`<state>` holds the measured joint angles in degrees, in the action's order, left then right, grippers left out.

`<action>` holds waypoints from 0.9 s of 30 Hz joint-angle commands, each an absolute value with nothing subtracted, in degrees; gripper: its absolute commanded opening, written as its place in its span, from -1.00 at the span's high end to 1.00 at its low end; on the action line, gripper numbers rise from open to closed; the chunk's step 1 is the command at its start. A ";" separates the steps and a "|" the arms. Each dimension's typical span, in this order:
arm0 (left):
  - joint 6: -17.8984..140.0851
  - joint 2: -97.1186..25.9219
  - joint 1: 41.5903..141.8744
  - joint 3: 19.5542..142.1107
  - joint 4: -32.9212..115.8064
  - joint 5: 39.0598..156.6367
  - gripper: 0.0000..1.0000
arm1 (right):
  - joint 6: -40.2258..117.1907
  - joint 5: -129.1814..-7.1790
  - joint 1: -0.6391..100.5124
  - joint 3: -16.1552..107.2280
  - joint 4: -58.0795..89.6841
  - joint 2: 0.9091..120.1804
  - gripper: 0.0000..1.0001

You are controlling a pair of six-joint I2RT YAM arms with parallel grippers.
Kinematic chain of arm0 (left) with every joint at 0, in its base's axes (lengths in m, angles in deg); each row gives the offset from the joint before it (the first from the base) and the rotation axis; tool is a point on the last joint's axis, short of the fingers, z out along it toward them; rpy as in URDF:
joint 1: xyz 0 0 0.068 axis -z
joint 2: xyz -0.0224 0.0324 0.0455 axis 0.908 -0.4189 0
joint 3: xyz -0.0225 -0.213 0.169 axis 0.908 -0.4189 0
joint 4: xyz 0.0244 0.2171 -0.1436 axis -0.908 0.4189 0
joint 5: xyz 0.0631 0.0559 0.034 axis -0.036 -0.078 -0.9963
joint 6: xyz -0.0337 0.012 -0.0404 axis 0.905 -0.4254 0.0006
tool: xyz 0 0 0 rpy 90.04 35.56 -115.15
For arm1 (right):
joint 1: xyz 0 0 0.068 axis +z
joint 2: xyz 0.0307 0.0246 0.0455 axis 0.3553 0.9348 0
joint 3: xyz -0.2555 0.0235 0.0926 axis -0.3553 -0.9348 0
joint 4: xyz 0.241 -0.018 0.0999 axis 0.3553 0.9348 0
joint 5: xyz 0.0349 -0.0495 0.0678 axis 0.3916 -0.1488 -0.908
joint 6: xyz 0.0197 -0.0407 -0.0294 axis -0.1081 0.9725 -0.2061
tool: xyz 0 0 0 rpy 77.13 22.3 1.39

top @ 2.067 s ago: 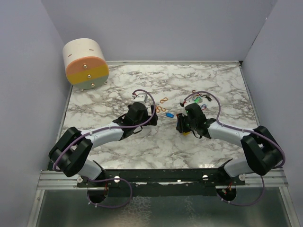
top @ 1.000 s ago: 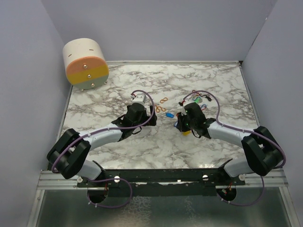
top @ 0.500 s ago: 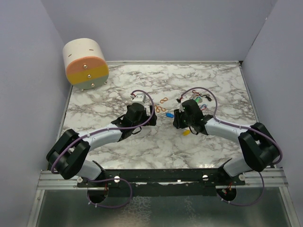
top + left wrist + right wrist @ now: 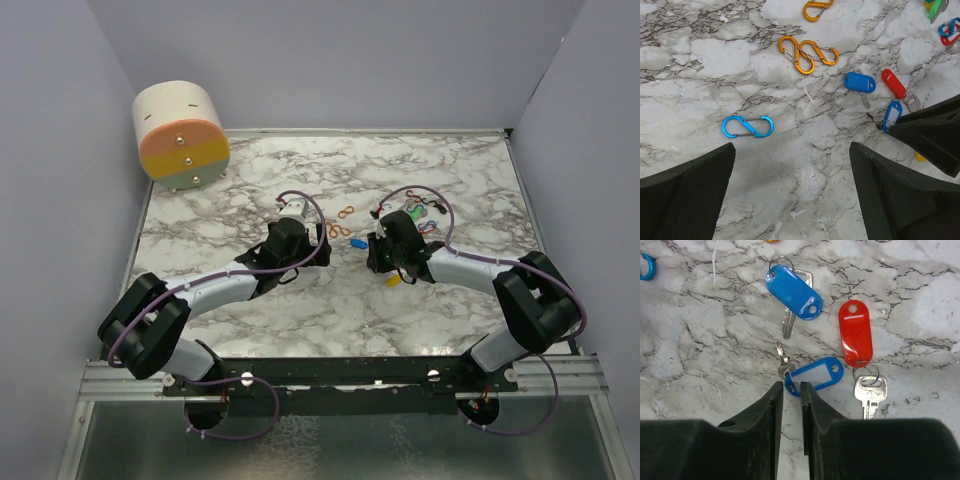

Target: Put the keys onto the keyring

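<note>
1. Right gripper [image 4: 791,385]: fingers nearly together, tips at the ring end of the white-labelled key [image 4: 815,375]; I cannot tell whether they grip it.
2. Blue key [image 4: 794,292] and red key [image 4: 855,337] lie just beyond on the table [image 4: 700,330].
3. Left gripper [image 4: 792,150]: wide open, empty, blue clip [image 4: 747,126] near its fingers.

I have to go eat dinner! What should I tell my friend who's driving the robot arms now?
Left gripper: open, holding nothing, hovering over the marble table. A blue clip lies below it.
Right gripper: pinched nearly shut on the ring end of the blue-rimmed key, which seems to lie flat on the table.
Beside it lie the solid blue key and the red key. The orange clips sit further off.
Done: nothing joined yet; these keys lie apart.
Left: gather every key onto one ring.
</note>
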<state>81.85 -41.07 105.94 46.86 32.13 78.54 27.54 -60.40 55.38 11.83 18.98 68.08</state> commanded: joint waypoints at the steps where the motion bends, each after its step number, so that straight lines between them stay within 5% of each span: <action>1: 80.78 -39.54 105.53 46.36 31.42 77.55 -0.98 | 27.60 -59.40 55.88 13.30 16.89 68.69 0.64; 27: 81.14 -39.12 104.87 46.12 32.88 75.48 -0.98 | 27.82 -58.63 55.88 11.70 14.84 66.03 0.98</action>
<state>81.11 -40.33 105.31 46.33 32.19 78.32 27.52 -60.31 55.38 11.94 17.99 69.24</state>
